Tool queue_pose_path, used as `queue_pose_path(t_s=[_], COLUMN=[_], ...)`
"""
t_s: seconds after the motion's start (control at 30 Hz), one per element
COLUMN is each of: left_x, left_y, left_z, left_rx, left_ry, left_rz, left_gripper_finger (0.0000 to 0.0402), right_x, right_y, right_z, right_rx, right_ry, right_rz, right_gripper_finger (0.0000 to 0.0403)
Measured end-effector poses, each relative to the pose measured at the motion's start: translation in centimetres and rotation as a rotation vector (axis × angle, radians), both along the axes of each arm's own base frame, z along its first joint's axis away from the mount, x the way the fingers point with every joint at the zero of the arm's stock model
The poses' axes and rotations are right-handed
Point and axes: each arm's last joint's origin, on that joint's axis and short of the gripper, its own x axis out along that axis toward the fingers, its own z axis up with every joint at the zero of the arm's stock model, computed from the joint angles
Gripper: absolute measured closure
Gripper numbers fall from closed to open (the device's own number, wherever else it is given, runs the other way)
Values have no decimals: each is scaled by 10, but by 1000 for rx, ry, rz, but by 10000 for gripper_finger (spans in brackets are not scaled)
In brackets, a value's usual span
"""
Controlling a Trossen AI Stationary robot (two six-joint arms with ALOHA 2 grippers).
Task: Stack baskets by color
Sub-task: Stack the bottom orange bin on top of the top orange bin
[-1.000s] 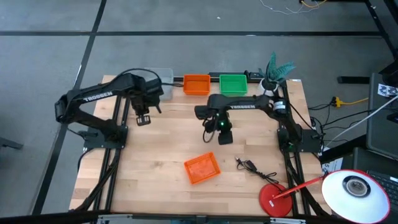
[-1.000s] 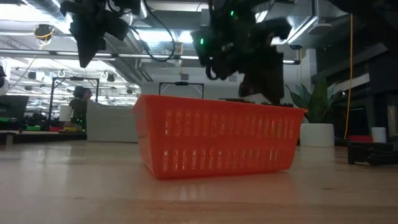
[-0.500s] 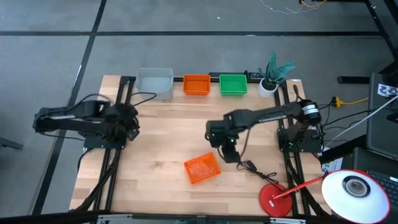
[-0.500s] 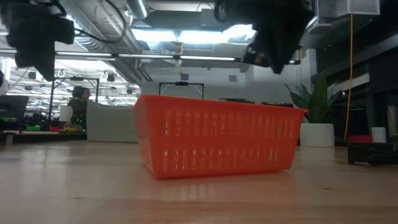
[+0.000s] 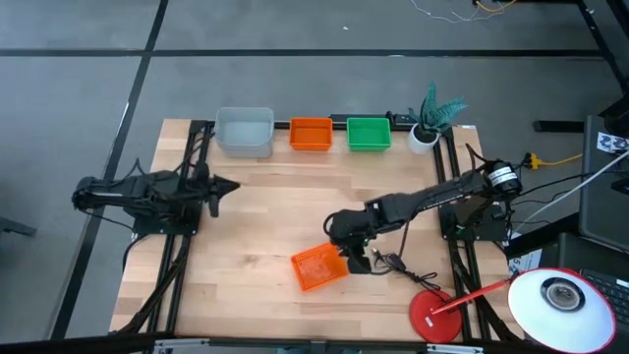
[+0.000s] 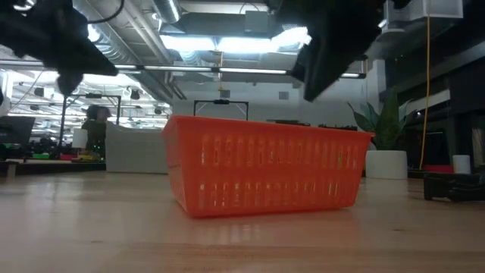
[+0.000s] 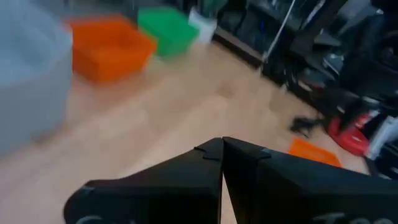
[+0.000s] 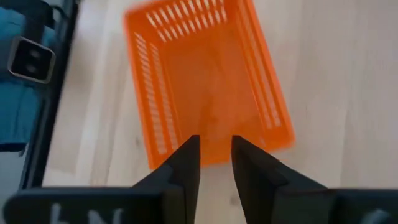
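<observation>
- Loose orange basket (image 5: 319, 266) lies at the desk's (image 5: 265, 236) near edge, awaiting stacking.
- Right end effector (image 5: 356, 258) hovers at the loose orange basket's edge, fingers parted, lining up a grasp.
- Left end effector (image 5: 228, 186) clenched, empty, parked well left of it.
- Grey, orange, green baskets (image 5: 311, 133) line the far edge, sorted.

Three baskets (image 5: 311, 134) line the table's (image 5: 256, 236) far edge, a fourth basket (image 5: 319, 266) lies alone near its front.

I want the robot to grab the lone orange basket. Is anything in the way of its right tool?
Nothing visible. The right tool hangs open just above the near wall of the orange basket, with only a black cable on the table beside it.
</observation>
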Motion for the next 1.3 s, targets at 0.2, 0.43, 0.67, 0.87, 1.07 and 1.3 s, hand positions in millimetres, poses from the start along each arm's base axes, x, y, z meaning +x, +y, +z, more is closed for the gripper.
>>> queue_pose_path(t_s=[0.2, 0.43, 0.67, 0.87, 1.07, 1.3], left_x=[16, 20, 22, 23, 25, 25], left_y=[-2, -4, -7, -10, -12, -13], left_z=[-27, -42, -47, -46, -52, -54], left_rx=[280, 467, 545, 609, 577, 599], left_ry=[-17, 45, 47, 16, -31, -59], left_rz=[-37, -131, -248, -356, -410, -443], left_gripper_finger=[401, 401, 401, 401, 401, 401], right_x=[13, 23, 26, 32, 38, 39], right_y=[4, 5, 4, 6, 6, 3], right_z=[10, 19, 16, -4, -22, -31], right_rx=[10, 1, -22, -81, -136, -178], right_ry=[-188, -333, -336, -294, -271, -236], right_rz=[35, 7, -11, 38, 86, 63], right_gripper_finger=[312, 312, 312, 312, 312, 312])
